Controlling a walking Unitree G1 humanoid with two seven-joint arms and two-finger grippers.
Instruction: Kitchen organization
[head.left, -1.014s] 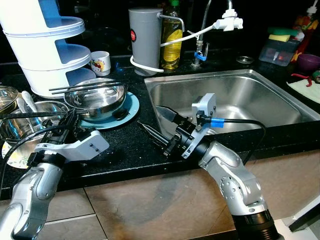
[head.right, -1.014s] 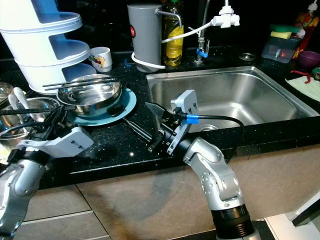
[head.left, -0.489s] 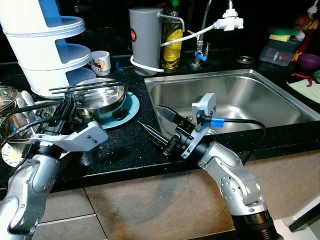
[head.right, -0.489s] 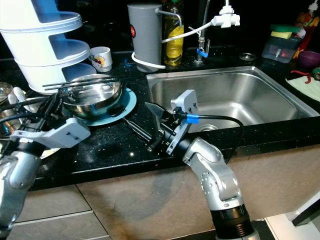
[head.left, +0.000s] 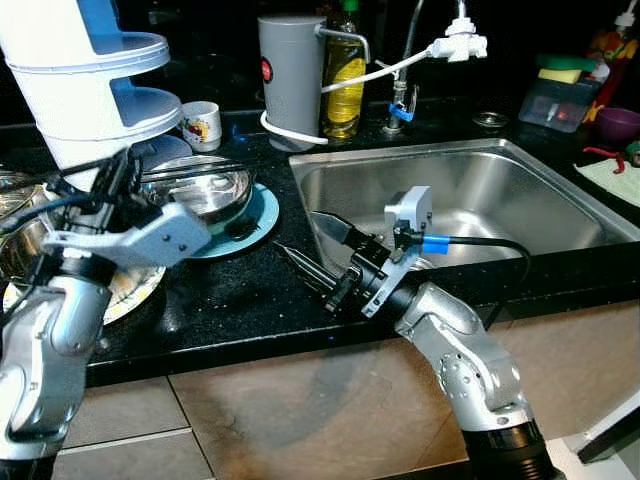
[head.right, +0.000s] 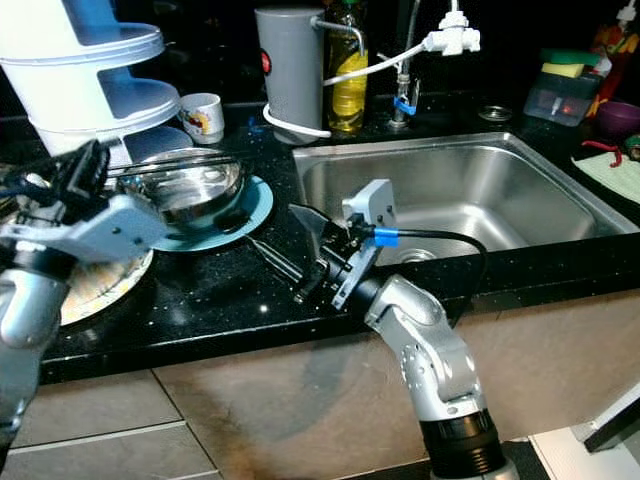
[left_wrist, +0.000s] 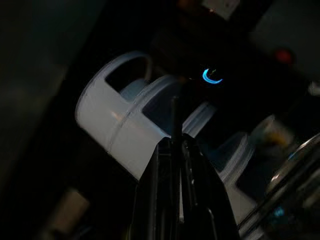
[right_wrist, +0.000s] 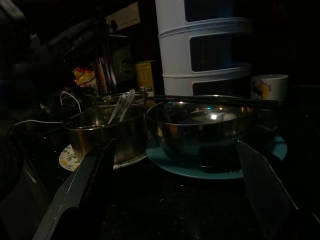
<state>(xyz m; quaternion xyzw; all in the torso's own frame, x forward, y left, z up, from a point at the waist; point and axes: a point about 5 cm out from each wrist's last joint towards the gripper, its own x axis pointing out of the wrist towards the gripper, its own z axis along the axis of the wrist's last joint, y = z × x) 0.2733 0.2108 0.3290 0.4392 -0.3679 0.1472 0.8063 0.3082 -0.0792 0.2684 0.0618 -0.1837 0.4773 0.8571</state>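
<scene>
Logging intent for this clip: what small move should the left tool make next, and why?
Probably ease the left tool further up, clear of the chopsticks lying across the steel bowl on the blue plate. It hovers just beside them, by the white rack, while the right tool rests open over the counter.

black speckled stone counter (head.left: 250, 290) | inset stainless steel sink (head.left: 470, 190) | teal round plate (head.left: 255, 215) under a steel bowl | patterned plate (head.left: 130, 290) at left | white tiered plastic rack (head.left: 90, 90) | small printed white cup (head.left: 202, 125) | grey cylindrical canister (head.left: 290, 70) | yellow oil bottle (head.left: 343, 75)
</scene>
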